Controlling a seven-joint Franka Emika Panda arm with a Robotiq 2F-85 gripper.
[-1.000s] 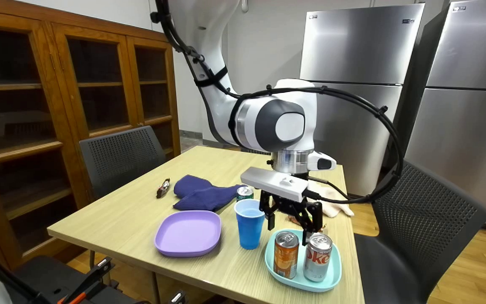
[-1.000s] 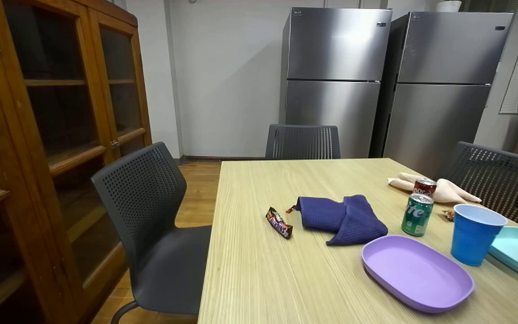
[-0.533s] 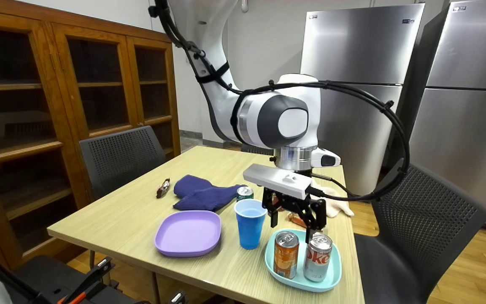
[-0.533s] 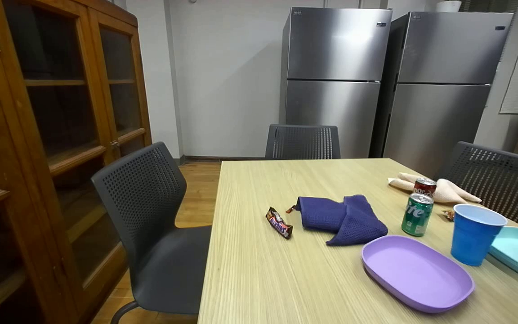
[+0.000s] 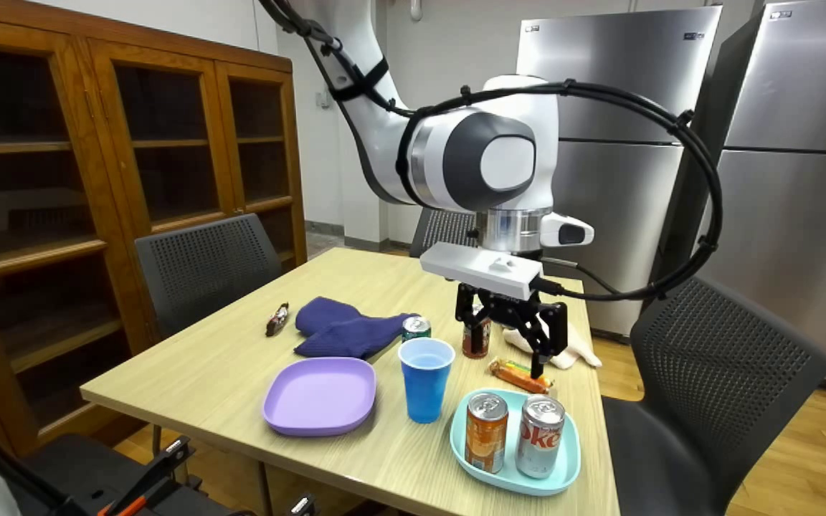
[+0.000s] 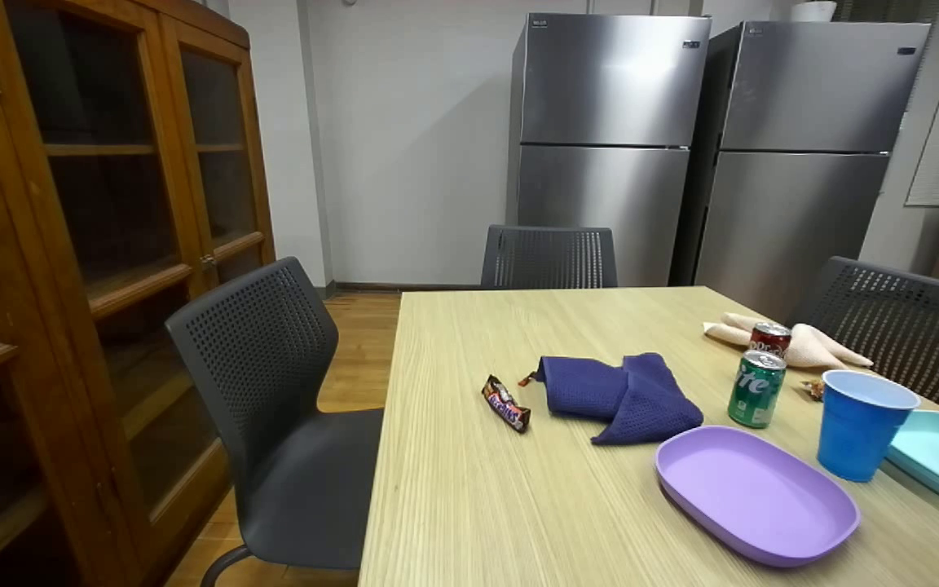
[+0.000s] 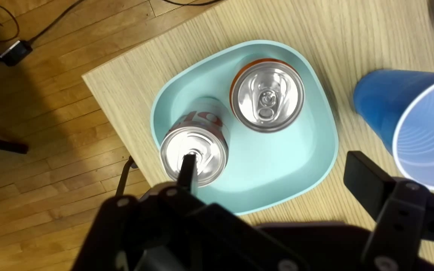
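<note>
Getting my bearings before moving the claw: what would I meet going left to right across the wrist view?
Small black cabled device → silver cylindrical metal can with red lettering → orange-sided cylindrical metal can with a silver lid → blue plastic cup with a white rim.

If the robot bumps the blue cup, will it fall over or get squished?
The blue cup would probably tip easily: it stands tall and narrows toward its base. Its thin-looking wall suggests it might be light and dent under a squeeze. On its side it could roll in a curve, since it's round and tapered.
</note>
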